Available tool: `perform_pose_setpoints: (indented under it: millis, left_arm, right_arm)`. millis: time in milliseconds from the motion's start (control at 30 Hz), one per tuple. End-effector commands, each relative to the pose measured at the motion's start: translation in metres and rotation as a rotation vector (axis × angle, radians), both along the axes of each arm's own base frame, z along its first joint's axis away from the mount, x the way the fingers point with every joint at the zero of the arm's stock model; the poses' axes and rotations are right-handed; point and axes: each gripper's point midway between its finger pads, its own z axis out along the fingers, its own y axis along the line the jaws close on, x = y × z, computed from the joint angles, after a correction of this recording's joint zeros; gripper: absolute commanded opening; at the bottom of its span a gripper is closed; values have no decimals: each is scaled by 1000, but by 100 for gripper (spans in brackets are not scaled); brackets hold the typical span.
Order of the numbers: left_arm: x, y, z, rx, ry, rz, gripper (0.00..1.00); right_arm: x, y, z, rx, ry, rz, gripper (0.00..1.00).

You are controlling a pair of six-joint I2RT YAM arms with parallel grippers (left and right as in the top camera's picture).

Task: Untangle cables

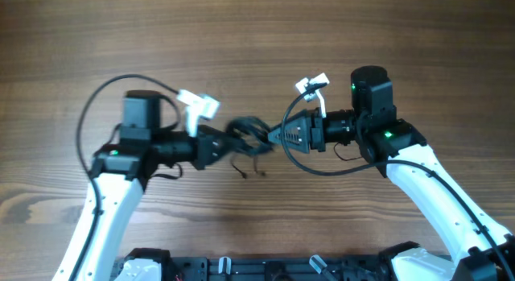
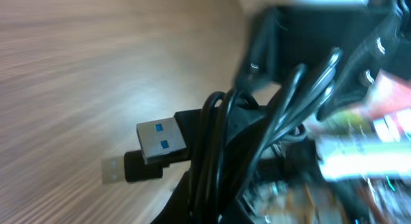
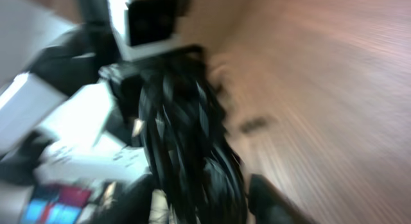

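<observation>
Evidently barely begun: cables (image 1: 251, 136) bunched in one dark knot over the middle of the bench (image 1: 257, 39), between the two claw tips, only a couple of loose ends (image 1: 242, 173) trailing below. Left claw (image 1: 229, 142) clamped shut on the knot, a blue-tongued USB plug (image 2: 160, 140) jutting from the loops in its wrist view; right claw (image 1: 272, 137) at the knot's other side, too blurred to tell whether gripping or gaping. Left to do, at a guess: nearly everything, teasing each strand out and laying it apart.

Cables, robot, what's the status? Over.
Left gripper shut on bunch of thin black cables. Right gripper at the bunch, jaws unclear. Nothing blocking seen.
</observation>
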Motion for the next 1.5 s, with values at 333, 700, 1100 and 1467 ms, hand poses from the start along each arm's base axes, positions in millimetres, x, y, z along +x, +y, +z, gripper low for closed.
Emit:
perform_pose_setpoints:
  millis: [333, 700, 1100, 1467]
  left_arm:
    - [8, 17, -10, 87, 95, 177, 4]
    - [-17, -20, -3, 48, 99, 26, 4]
    - [11, 13, -30, 264, 71, 239, 4]
    - [71, 63, -22, 169, 247, 890, 4]
  right_arm:
    - [3, 23, 33, -138, -469, -146, 100]
    - [33, 7, -34, -643, -631, -370, 57]
    - [-48, 34, -8, -264, -439, 53, 4]
    - [-63, 6, -10, -200, -256, 116, 7]
